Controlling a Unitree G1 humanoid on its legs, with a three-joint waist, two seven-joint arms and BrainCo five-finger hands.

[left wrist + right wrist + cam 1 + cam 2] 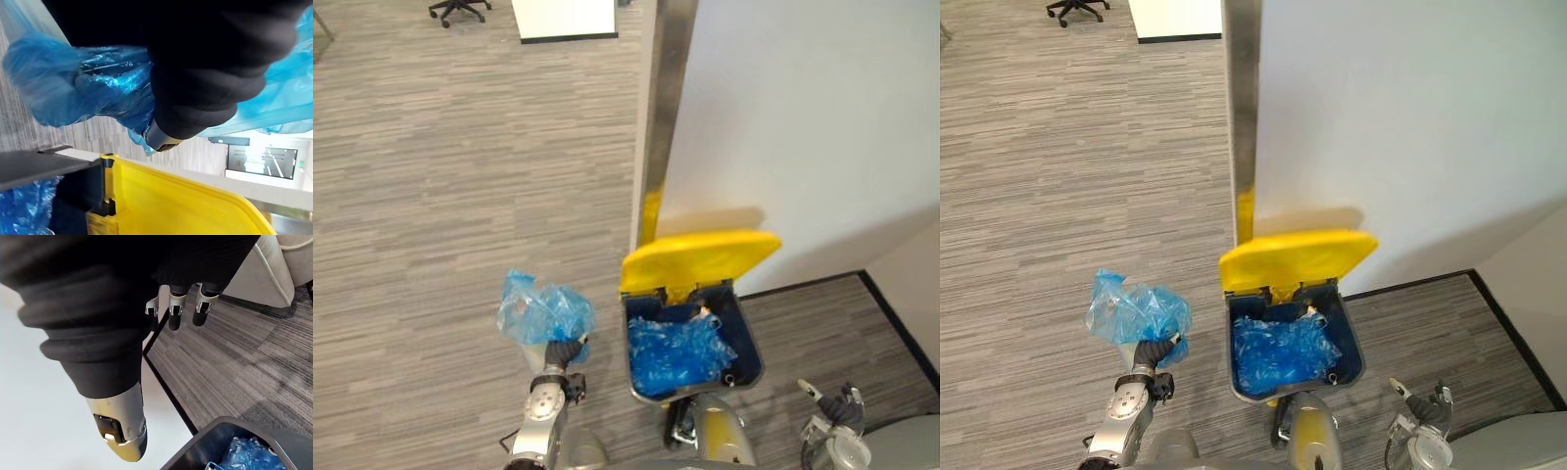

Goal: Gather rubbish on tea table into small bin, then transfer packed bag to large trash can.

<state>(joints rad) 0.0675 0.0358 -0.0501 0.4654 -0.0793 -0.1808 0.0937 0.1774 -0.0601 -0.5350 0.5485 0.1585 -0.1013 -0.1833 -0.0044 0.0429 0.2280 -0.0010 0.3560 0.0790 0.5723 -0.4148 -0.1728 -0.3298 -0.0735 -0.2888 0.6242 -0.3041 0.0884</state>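
Lower left, the left hand (562, 353) grips a blue bag (540, 311) beside the open bin (751, 345); the right hand (840, 407), lower right, hangs relaxed.

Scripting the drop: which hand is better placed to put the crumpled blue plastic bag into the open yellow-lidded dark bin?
Left. The left hand grips the crumpled blue plastic bag right beside the open yellow-lidded dark bin. The right hand hangs open and empty on the bin's far side.

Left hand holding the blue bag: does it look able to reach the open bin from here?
Probably yes. The lid stands up at the back, and nothing shows between the left hand with its blue bag and the bin beside it.
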